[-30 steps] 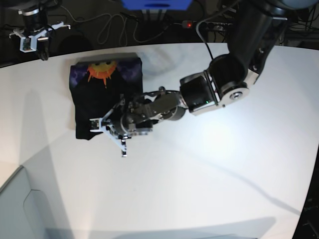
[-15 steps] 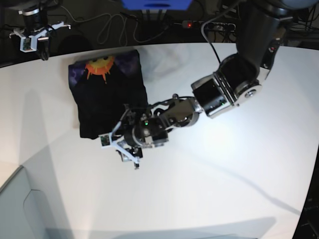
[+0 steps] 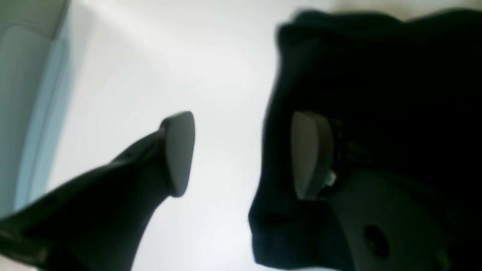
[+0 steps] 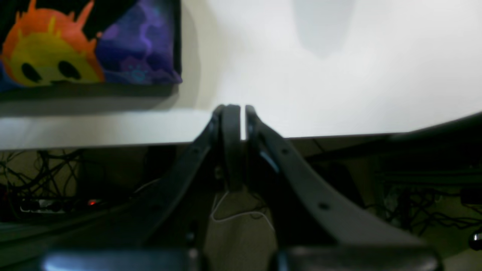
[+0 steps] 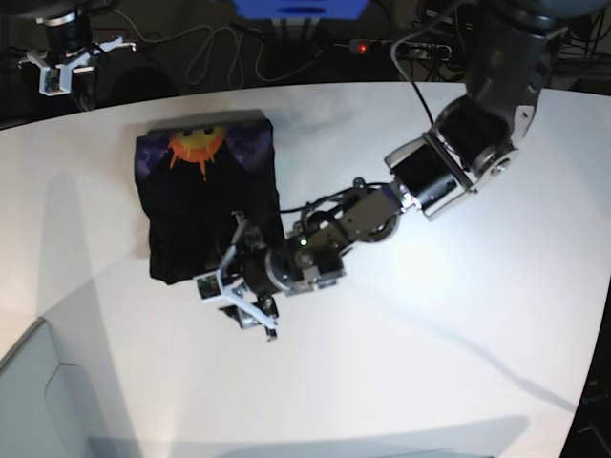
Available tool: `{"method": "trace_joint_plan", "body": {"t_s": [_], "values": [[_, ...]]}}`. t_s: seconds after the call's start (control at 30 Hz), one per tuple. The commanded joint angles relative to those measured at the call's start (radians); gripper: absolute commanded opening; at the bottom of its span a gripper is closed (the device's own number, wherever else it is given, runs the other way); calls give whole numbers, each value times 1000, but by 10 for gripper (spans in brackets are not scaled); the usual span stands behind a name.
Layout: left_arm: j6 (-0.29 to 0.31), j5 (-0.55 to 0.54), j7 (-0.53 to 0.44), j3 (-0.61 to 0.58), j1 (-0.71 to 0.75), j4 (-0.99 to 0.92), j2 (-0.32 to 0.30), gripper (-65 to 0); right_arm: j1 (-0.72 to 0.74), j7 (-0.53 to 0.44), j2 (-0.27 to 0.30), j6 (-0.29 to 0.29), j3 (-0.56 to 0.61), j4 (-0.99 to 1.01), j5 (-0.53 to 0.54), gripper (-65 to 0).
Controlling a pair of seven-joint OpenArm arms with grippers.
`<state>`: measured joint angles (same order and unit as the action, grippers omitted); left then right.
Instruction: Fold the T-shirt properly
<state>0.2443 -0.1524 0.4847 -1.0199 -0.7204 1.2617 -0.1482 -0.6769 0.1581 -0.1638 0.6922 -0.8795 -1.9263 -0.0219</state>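
Left wrist view, shirt: the black T-shirt (image 3: 376, 94) is seen to the right of the left claw (image 3: 241, 154), its near corner lying against the right-hand finger.
Left wrist view, claw: the fingers (image 3: 179, 150) are held spread; bare white table (image 3: 169, 56) and the shirt's edge are seen between them, and nothing is gripped.
Right wrist view, shirt: the sun print is seen at the upper left, well apart from the right claw (image 4: 241, 113).
Right wrist view, claw: the fingers are pressed together with only a sliver between them, empty, parked beyond the table edge.
Base view, shirt: the T-shirt (image 5: 205, 205) is laid as a folded oblong, its long axis running from far edge to near, print at the far end.
Base view, nearer arm: the left claw (image 5: 239, 301) is placed at the near right corner; the right claw (image 5: 62, 72) is far off.
Base view, pose: the left arm is stretched low across the table, wrist bent towards the shirt.
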Motion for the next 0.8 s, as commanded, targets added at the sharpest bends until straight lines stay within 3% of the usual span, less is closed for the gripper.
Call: {"method": "trace_joint_plan", "body": {"t_s": [0.0, 0.37, 0.43, 0.53, 0.67, 0.77], "values": [[-9, 6, -16, 10, -20, 26, -3, -264, -7, -27, 7, 6, -4, -19, 20, -648], [-12, 0, -16, 13, 23, 13, 19, -263, -13, -27, 7, 6, -2, -17, 21, -648], [-12, -2, -16, 56, 23, 20, 23, -263, -16, -27, 7, 6, -5, -17, 21, -648], [-12, 4, -16, 186, 61, 71, 22, -262, -34, -27, 7, 6, -2, -17, 24, -648], [-12, 6, -16, 459, 134, 157, 6, -262, -36, -27, 7, 6, 4, -17, 23, -648], [-12, 6, -16, 688, 232, 229, -44, -262, -31, -27, 7, 6, 6, -9, 21, -648]]}}
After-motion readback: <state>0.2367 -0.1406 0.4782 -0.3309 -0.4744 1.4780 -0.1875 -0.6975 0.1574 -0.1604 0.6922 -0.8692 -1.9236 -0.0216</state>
